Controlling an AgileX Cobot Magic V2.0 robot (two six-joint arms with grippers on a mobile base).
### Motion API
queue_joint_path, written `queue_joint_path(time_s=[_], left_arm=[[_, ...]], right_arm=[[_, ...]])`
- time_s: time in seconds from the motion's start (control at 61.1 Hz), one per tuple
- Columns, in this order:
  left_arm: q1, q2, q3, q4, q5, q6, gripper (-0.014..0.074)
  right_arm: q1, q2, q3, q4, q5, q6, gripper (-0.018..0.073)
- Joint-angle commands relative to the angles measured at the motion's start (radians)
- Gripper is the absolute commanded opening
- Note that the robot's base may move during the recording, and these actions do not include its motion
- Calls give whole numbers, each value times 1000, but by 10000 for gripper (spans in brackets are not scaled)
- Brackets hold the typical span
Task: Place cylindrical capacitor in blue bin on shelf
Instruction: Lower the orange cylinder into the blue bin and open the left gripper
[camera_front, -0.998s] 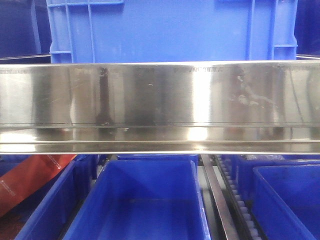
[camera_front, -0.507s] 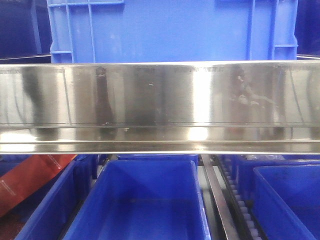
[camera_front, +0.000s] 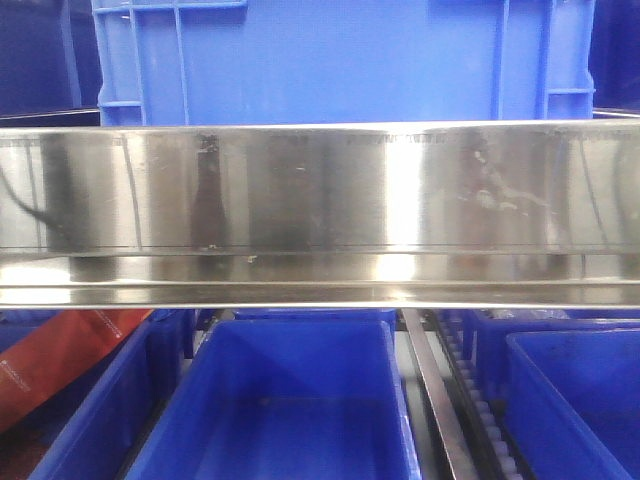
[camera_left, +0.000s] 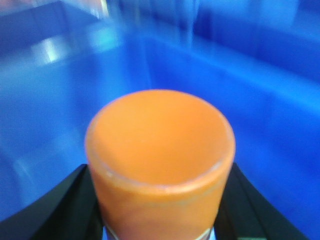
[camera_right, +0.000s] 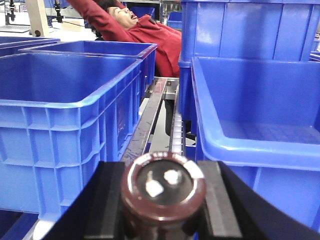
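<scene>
Steel of the shelf (camera_front: 320, 190) fills the middle of the front view, where its broad shiny front rail runs from side to side. A big blue crate (camera_front: 340, 60) stands on the level above this rail. Under the rail, open blue bins (camera_front: 300, 400) stand side by side, and a metal strip (camera_front: 430, 390) runs between two of them.

In the right wrist view a person in red clothes (camera_right: 145, 30) is behind the bins, and the face is partly visible. A left bin (camera_right: 65, 125) and a right bin (camera_right: 260, 110) stand apart, with a roller track (camera_right: 175, 120) in the gap.

The left claw (camera_left: 160, 220) is clamped on an orange cup (camera_left: 160, 145). Its black fingers (camera_left: 60, 210) touch both sides of the cup, which hangs over a blurred blue bin floor (camera_left: 60, 100).

The right claw (camera_right: 162, 212) is clamped on the capacitor (camera_right: 163, 186). This dark brown cylinder shows its dark top to the camera. It sits in front of the gap between the two bins and is not inside either of them.
</scene>
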Motion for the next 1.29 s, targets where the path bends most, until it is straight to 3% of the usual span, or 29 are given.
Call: queue_joint_path(time_s=[0.0,0.098,0.36,0.475,0.687,0.802,0.851,1.064,1.277], left_arm=[[-5,32,-14,7,-20,2,-77],[-5,59,-14,6,-20,2,30],[-5,68,-14,6,-20,2,520],[-5,63,-14,6,-16,2,616],[-5,9,-14,6,20,2,604],[-3,-44,-14,11,64,2,546],[-3,-74,-14,11,86,2,495],[4,-226,2,27,235,2,99],[4,-415,159,96,231,-37,-104]], right_arm=[[1,-5,-7,1,-23,-1,-132],[1,-5,-7,1,-23,-1,-132],[1,-5,-7,1,-23,-1,-132],[1,-5,-7,1,-23,-1,-132],[1,-5,-7,0,-25,-1,-132],[1,-5,-7,0,-34,-1,-132],[1,-5,-7,0,-36,-1,-132],[1,-5,-7,0,-35,-1,-132],[1,-5,-7,0,-33,-1,-132]])
